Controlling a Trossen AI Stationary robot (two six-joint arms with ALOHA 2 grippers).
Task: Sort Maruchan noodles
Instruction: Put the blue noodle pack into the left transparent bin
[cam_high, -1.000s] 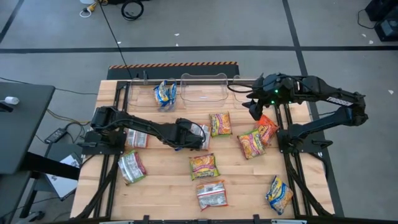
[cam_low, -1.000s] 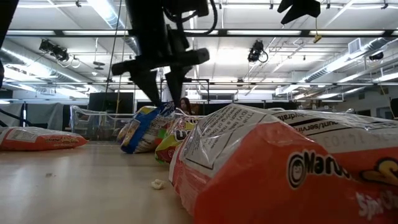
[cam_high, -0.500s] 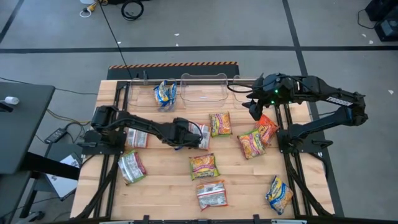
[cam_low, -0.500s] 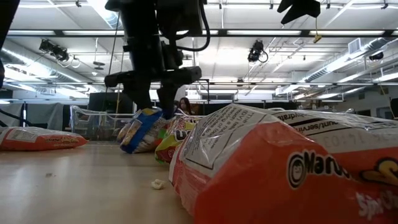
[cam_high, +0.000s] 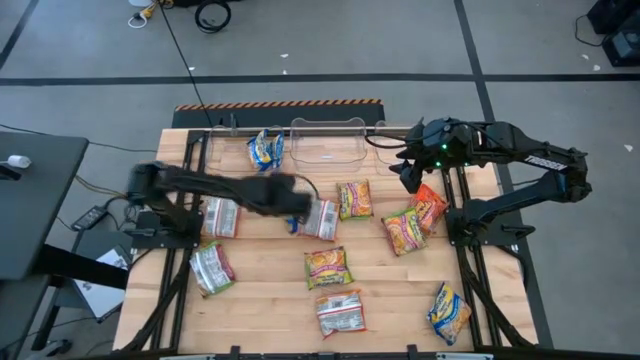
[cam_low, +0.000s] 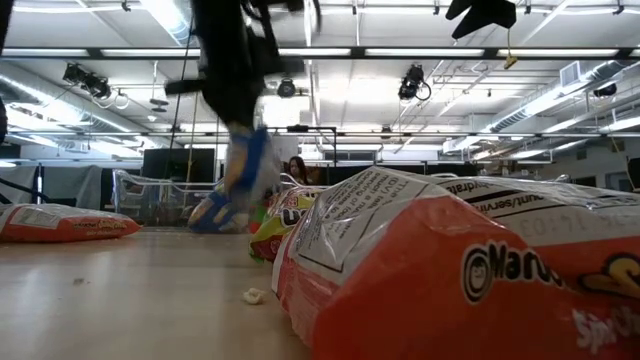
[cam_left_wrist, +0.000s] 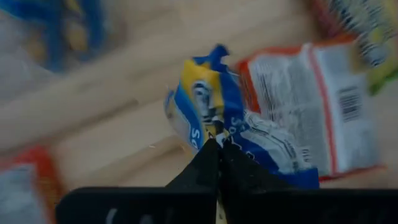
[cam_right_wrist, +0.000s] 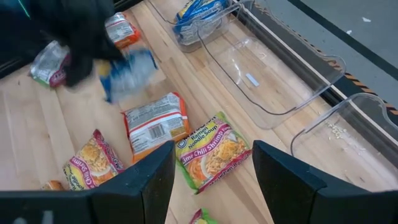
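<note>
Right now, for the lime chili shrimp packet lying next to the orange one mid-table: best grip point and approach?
Pinch a short crimped end seam of the lime chili shrimp packet, coming straight down from above. It lies flat and face up, so the puffed middle offers no edge. Judging by the right wrist view, take the end away from the orange packet, which nearly touches it. The open right gripper is nearest.

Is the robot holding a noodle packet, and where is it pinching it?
Left gripper pinches the blue-yellow crinkly plastic noodle packet by its edge; right gripper holds nothing.
</note>
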